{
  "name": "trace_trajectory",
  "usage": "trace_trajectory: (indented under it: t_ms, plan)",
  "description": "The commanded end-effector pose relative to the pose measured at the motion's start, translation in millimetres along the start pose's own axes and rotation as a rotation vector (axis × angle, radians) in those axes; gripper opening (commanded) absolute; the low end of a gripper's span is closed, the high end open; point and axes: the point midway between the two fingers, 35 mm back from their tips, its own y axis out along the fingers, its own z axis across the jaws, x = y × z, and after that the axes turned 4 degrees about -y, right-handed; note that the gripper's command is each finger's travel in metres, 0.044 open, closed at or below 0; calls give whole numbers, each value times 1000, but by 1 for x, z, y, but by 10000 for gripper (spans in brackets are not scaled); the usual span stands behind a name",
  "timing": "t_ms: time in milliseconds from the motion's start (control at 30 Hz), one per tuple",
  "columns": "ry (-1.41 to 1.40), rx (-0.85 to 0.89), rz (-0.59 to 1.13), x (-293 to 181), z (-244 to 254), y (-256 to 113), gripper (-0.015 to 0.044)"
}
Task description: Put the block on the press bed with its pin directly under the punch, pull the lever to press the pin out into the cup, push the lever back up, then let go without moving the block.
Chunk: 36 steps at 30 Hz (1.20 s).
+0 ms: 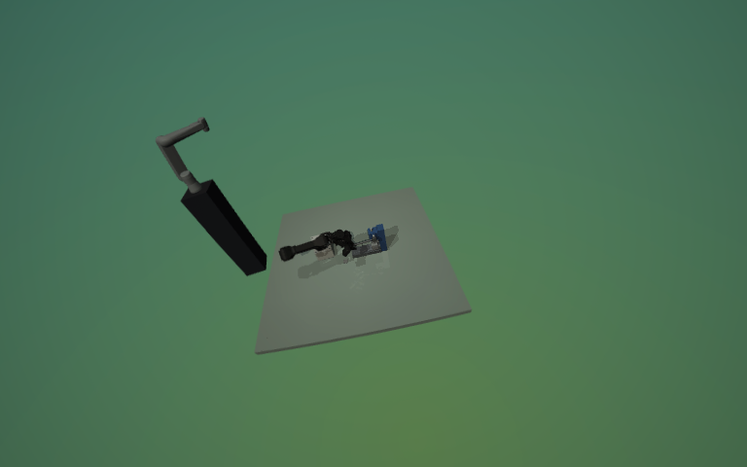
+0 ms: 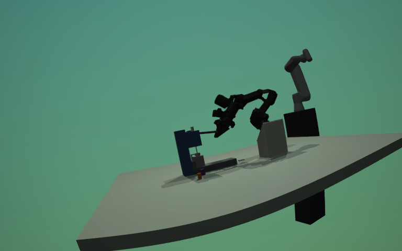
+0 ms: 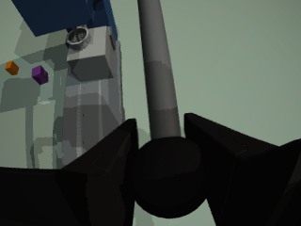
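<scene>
Grey all over, the block (image 2: pixel 199 160) (image 3: pixel 89 61) sits below and ahead of the gripper (image 1: pixel 354 248) (image 2: pixel 215 136) (image 3: pixel 161 124), on the press end of the long bed (image 1: pixel 360 253) (image 2: pixel 220 164) (image 3: pixel 88 115). The pin is too small to make out. Blue and upright, the press (image 1: pixel 381 236) (image 2: pixel 182 153) (image 3: pixel 54 14) stands beyond the block, and its lever (image 2: pixel 208 132) (image 3: pixel 156 71) reaches back, nearly level, to the gripper. The fingers are partly apart, closed on the round black knob (image 3: pixel 169 176) at the lever's end. Lower than the gripper, to one side of the bed, a purple piece (image 2: pixel 202 171) (image 3: pixel 39 74) and an orange piece (image 2: pixel 199 176) (image 3: pixel 12 68) stand near each other on the pale table (image 1: pixel 352 313) (image 2: pixel 166 207). Well behind the gripper, another grey arm (image 1: pixel 173 157) (image 2: pixel 300 81) rises from a black pedestal (image 1: pixel 223 231) (image 2: pixel 302 122).
</scene>
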Motion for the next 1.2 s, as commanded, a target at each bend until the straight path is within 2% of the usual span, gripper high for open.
trace_trajectory:
  t_ms: [0, 1167]
  plan:
    - [0, 7, -10, 3, 1, -2, 0]
    - [0, 8, -9, 11, 0, -11, 0]
